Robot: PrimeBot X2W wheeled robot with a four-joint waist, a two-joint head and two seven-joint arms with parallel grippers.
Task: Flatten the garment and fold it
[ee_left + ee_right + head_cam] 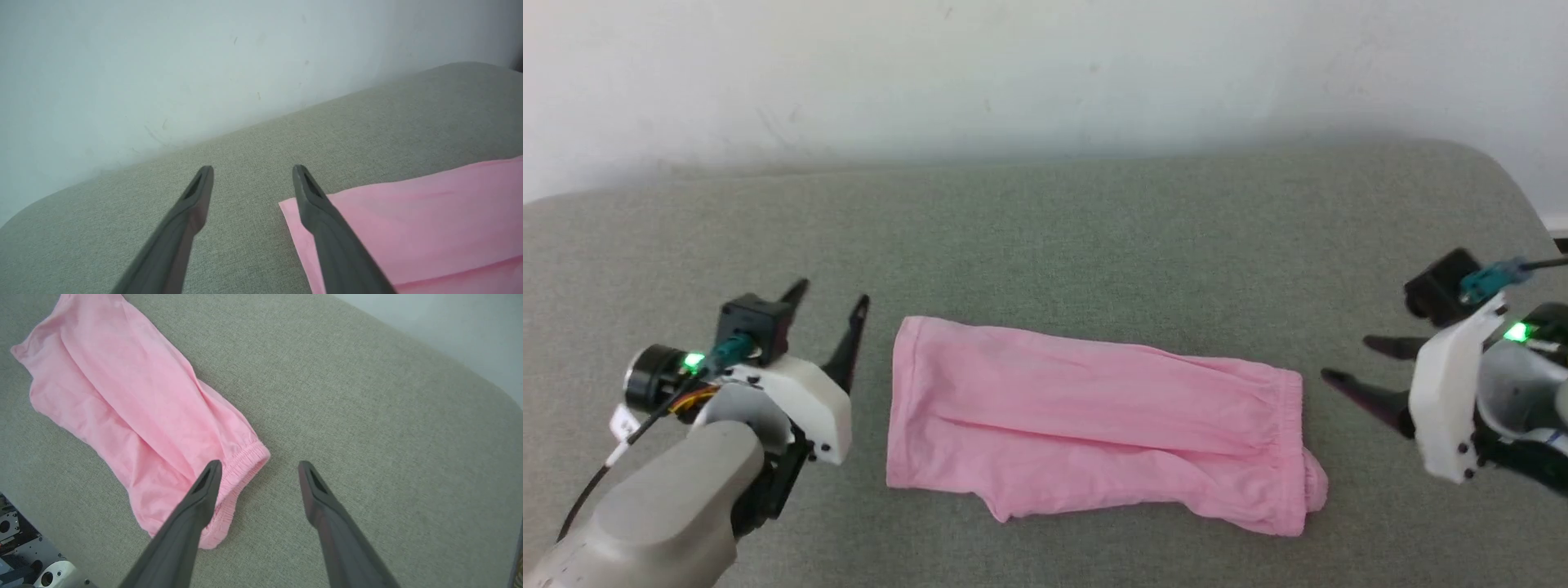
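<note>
shorts (1094,425) of light pink cloth lie flat on a grey cushion (1094,229), about in the middle of it, with a pale wall (1013,65) behind. in the head view their long axis goes from left to right and is a little tilted: the left end sits slightly farther from the robot, the right end slightly nearer. the gathered waistband (1290,441) is the right end and points to the robot's right. the leg hem (903,400) is the left end and points to its left. a long crease runs along the cloth, and the lower edge is uneven.

the left claw (832,296) is just beside the left end of the shorts. its two dark fingers point away from the robot, toward the wall. the fingers are spread apart and there is nothing between them. in the left wrist view (253,169) one finger crosses the corner of the pink cloth (408,228), and i cannot tell if it touches.

the right claw (1347,359) is near the waistband but apart from it. its fingers point sideways toward the shorts and are also spread wide, empty. in the right wrist view (260,464) one finger passes over the waistband end of the shorts (135,408), the other over bare cushion.
</note>
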